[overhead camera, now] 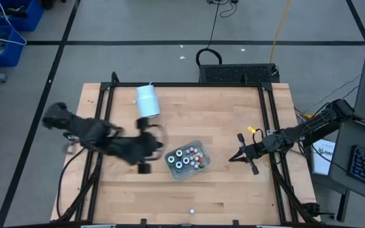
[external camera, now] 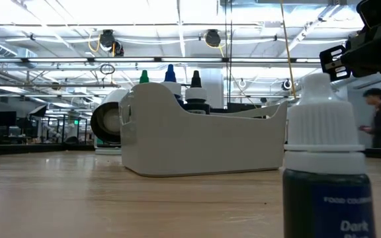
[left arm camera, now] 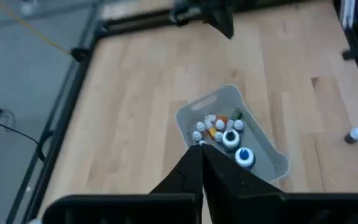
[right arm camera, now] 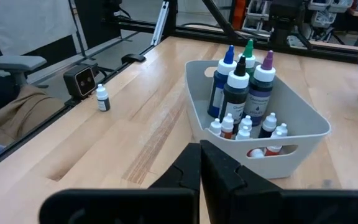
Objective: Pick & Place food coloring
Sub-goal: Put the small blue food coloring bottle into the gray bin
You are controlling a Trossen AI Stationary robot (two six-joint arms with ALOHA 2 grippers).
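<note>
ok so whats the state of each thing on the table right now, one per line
grey tray: upright, holding bottles
large food coloring bottles: standing in the tray, capped
small food coloring bottles: in the tray, capped
lone bottle: standing on the table outside the tray, capped
white cylinder: lying on its side
left end effector: shut, empty, beside the tray
right end effector: shut, empty

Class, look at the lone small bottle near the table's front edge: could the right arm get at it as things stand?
Probably yes: the lone bottle stands apart on bare wood, and nothing lies between it and the right gripper, whose jaws are shut.
</note>
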